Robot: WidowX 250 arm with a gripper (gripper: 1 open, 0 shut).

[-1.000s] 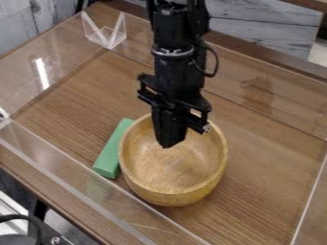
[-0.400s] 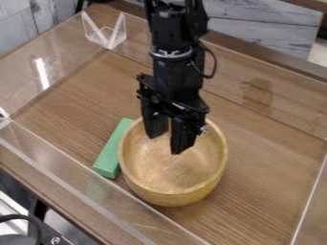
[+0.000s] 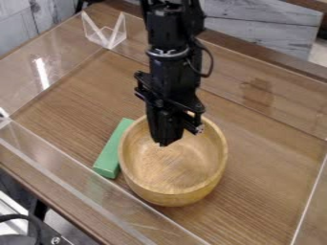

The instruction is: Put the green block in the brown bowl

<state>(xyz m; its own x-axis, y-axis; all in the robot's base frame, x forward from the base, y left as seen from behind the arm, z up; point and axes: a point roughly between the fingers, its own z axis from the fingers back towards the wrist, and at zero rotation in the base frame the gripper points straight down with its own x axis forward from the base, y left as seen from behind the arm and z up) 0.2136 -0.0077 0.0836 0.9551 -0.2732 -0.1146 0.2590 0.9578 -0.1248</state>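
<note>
While the black metal gripper (image 3: 163, 129) hangs over the round, smooth wooden bowl (image 3: 174, 170), its finger spacing is unclear in the camera view; the flat, rectangular green block (image 3: 114, 150) lies just beside the bowl on the wood-grained table (image 3: 262, 172).

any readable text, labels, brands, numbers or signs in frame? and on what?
None that can be read.
Green block: plain on its visible part.
Bowl: no print seen.
Arm: too dark and small to make out any marking.
</note>
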